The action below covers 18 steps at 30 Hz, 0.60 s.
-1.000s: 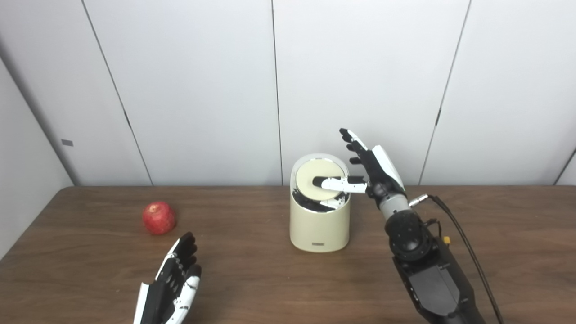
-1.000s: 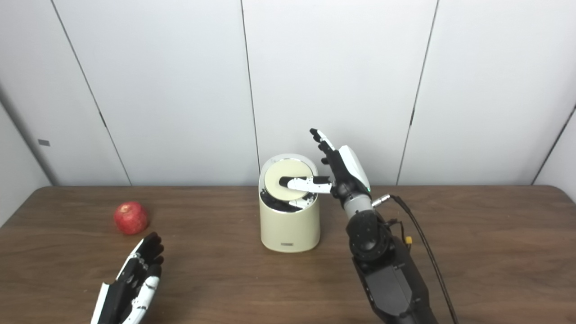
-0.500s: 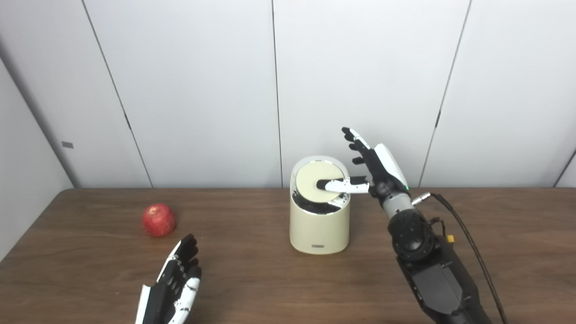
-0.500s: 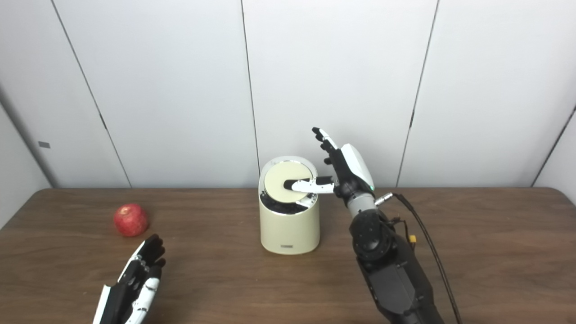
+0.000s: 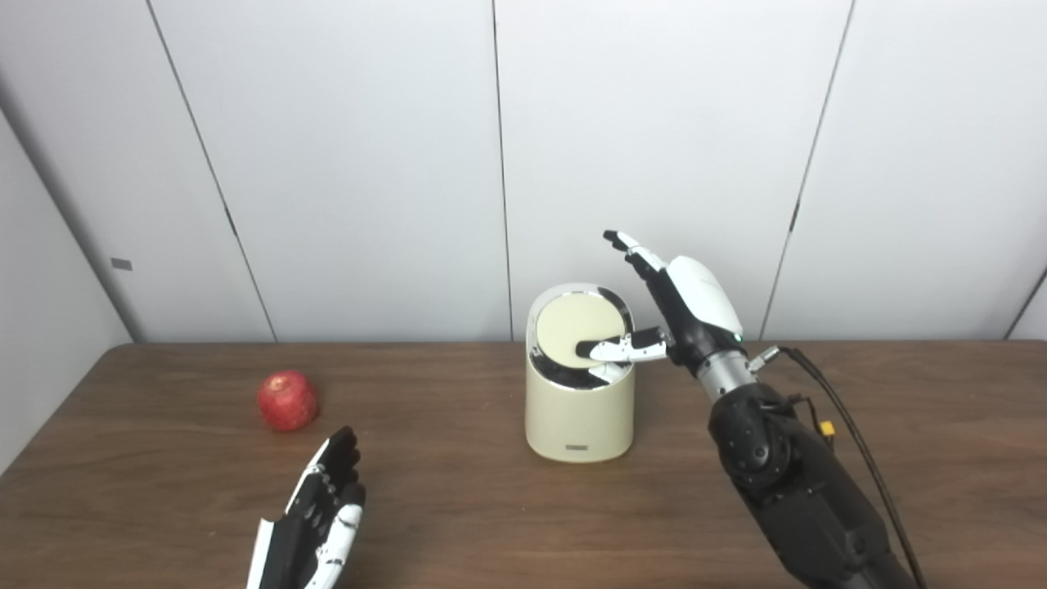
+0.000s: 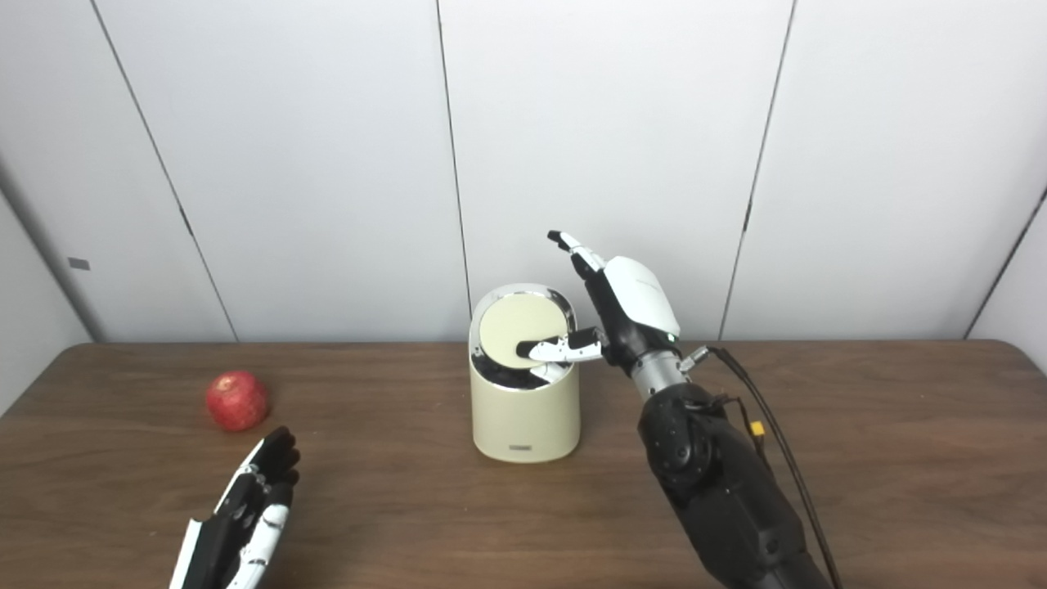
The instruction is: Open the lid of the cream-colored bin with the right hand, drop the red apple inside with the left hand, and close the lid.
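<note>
Here, at the centre of the brown table, I see the cream-colored bin standing upright, its round lid closed, level with the shiny rim, whose dark reflection shows below it. My right hand is raised just beside the bin's right rim: the thumb reaches sideways over the rim and its dark tip lies on the lower right part of the lid, while the fingers stand spread and pointing up and back, closed on nothing. Whether the thumb presses the lid or merely rests on it I cannot tell. A black cable runs from the right wrist along the forearm toward the lower right. The red apple sits on the table well to the left of the bin, untouched. My left hand lies low near the front edge, palm facing right, fingers extended, apart and empty, pointing toward the apple but clear of it. Pale wall panels close the scene behind the table.
</note>
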{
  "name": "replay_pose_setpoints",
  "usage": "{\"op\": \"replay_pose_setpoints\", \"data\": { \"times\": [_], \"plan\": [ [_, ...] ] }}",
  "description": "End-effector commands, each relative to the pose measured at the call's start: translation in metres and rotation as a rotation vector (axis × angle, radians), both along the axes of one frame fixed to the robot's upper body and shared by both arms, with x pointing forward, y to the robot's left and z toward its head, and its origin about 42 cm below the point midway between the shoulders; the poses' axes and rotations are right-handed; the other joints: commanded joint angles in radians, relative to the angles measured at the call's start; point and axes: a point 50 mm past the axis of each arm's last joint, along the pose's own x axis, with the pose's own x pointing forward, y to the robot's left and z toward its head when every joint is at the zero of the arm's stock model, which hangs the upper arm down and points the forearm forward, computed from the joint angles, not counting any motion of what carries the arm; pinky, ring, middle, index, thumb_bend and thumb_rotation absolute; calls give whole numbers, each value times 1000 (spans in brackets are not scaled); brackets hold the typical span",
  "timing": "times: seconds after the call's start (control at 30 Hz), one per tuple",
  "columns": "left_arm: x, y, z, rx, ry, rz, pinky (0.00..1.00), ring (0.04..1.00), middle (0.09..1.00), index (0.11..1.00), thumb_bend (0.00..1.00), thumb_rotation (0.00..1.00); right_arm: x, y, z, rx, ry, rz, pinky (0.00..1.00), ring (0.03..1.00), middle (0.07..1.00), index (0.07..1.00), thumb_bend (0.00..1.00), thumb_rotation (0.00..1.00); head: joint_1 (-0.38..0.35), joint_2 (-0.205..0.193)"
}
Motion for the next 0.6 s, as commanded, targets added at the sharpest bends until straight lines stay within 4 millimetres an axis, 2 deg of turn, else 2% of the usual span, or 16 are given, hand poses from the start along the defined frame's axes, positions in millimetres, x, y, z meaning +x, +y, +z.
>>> {"op": "replay_pose_setpoints", "data": {
  "times": [0.0, 0.23, 0.27, 0.43, 0.57],
  "plan": [
    [-21, -16, -39, -80, 146, 7, 929, 928, 931, 930, 441, 569, 4, 7, 16, -85, -78, 11, 865, 925, 928, 925, 944, 191, 1, 1],
    [-18, -18, -40, -87, 145, 5, 927, 931, 930, 928, 466, 570, 3, 13, 15, -195, -135, 20, 874, 934, 935, 938, 956, 138, 6, 1],
    [-17, -18, -40, -84, 145, 5, 928, 931, 930, 928, 466, 582, 3, 14, 15, -184, -131, 21, 870, 935, 939, 941, 932, 182, 7, 1],
    [-15, -18, -41, -73, 145, 9, 913, 923, 925, 922, 443, 557, 1, 14, 20, -1, -111, 41, 864, 915, 918, 917, 871, 260, 7, -2],
    [-14, -17, -41, -60, 148, -2, 893, 913, 923, 922, 439, 497, -5, 10, 30, 196, -70, 43, 807, 871, 896, 897, 751, 359, 8, -2]
  ]
}}
